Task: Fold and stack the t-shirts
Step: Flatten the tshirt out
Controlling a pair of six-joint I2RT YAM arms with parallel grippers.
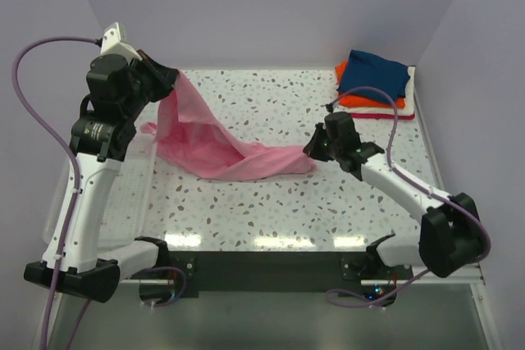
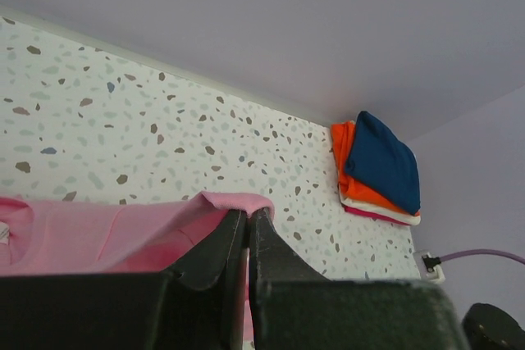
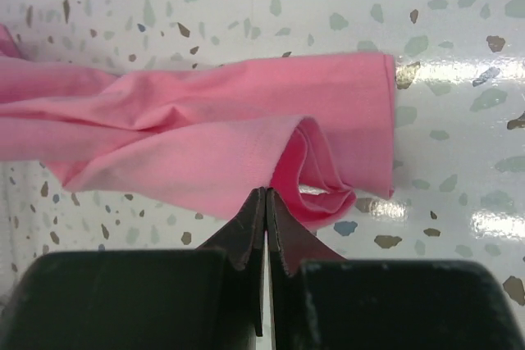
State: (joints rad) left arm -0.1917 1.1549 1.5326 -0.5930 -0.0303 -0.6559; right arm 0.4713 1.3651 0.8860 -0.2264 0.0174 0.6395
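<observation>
Top external view: pink t-shirt (image 1: 221, 149) strung between two pinches, one high, one low.
The left pincer (image 1: 168, 78) is pressed together on an edge of the shirt, raised at the back left. The right pincer (image 1: 312, 152) pinches a bunched end low over the tabletop (image 1: 271, 211), and the middle sags, twisted, onto the surface. The folded stack (image 1: 373, 86), navy on top, sits well apart in the far right corner. To do this well, I judge both grips should draw apart evenly to clear the twist, then lay the cloth flat before folding; such thin pinches could slip under tension.
</observation>
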